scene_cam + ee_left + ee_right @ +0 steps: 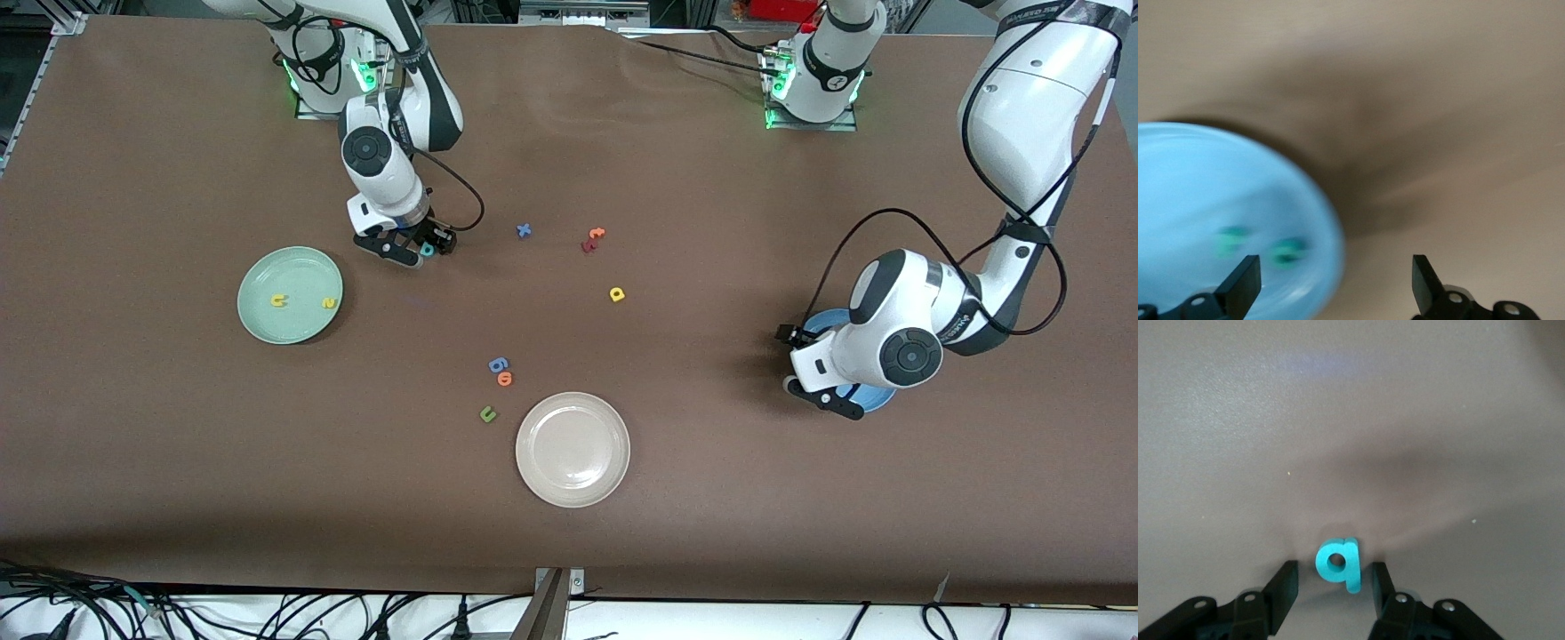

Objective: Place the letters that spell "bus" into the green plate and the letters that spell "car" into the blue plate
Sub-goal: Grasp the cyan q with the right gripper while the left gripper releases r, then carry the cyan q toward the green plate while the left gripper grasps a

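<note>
Right gripper (1335,583) is down at the table, jaws narrowed either side of the teal b (1338,563) but with gaps showing, so not gripped yet. The b lies near the green plate (258,324), which holds the yellow u (281,300) and s (329,303). To do this well: finish closing squarely on the b, lift straight, release low over the plate. Left gripper (1331,283) hangs wide apart over the blue plate (1178,173) rim — two teal letters (1261,247) inside, yellow a (617,294) on the table.
</note>
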Tool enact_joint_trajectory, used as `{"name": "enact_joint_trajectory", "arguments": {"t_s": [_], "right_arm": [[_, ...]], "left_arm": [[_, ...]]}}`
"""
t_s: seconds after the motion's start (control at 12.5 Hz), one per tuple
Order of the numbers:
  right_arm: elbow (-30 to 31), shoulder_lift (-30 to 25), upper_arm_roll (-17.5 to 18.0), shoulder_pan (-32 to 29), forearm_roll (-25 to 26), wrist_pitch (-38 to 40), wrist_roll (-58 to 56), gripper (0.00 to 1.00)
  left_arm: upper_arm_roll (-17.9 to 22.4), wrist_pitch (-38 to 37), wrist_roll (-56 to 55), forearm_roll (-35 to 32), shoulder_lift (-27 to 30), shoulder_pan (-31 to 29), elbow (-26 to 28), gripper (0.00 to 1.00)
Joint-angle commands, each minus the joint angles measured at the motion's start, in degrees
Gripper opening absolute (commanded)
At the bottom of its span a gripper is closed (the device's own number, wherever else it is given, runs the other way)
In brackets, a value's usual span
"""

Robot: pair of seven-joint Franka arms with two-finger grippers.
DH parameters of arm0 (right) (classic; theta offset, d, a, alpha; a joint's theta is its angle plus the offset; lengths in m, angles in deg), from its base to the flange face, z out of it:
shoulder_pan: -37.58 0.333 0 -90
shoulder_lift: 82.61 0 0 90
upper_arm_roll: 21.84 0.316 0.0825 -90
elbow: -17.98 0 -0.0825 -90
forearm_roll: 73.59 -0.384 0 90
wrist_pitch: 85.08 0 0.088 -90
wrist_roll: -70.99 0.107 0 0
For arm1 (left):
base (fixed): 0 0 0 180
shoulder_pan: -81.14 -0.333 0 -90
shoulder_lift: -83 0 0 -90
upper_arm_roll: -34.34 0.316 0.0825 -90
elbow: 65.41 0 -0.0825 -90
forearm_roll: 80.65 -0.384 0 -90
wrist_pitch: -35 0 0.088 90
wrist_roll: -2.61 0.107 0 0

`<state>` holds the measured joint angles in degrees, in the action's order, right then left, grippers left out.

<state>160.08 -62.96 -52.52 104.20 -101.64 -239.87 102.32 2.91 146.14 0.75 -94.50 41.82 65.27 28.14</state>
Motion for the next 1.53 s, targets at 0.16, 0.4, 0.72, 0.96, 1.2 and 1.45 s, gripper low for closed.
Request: {"name": "enact_joint_trajectory", "arguments": {"t_s": [0.16,0.4,0.72,0.96,1.2,1.45], "right_arm": [[0.4,2.0,0.1,-2.3,-1.4,-2.8,-4.8,0.53],[0.5,2.6,0.1,-2.3,-1.4,-3.3,-4.7,0.20],[0.4,2.2,0.1,-2.3,-1.5,-3.1,-4.5,0.03],[-2.3,0.7,-3.4,-2.3,-1.7,1.2,-5.4,0.03],[-7.2,-0.8,-13.9,-2.2,-1.0,15.3,-16.2,0.02],[-10.7,-0.1,-24.2,-2.2,1.5,23.6,-28.2,0.02]], "left_arm": [[-7.9,6.5,-20.1,4.1,2.1,0.6,4.2,1.00],[-9.3,19.2,-34.4,2.6,3.2,4.4,11.9,1.00],[-9.0,27.2,-59.8,-8.5,2.9,11.3,15.3,1.00],[-8.8,27.2,-74.2,-16.5,1.8,15.1,14.9,1.00],[-8.3,27.2,-77.2,-18.2,0.3,17.5,13.9,1.00],[-6.6,27.2,-77.2,-18.1,-0.4,20.4,13.5,1.00]]}}
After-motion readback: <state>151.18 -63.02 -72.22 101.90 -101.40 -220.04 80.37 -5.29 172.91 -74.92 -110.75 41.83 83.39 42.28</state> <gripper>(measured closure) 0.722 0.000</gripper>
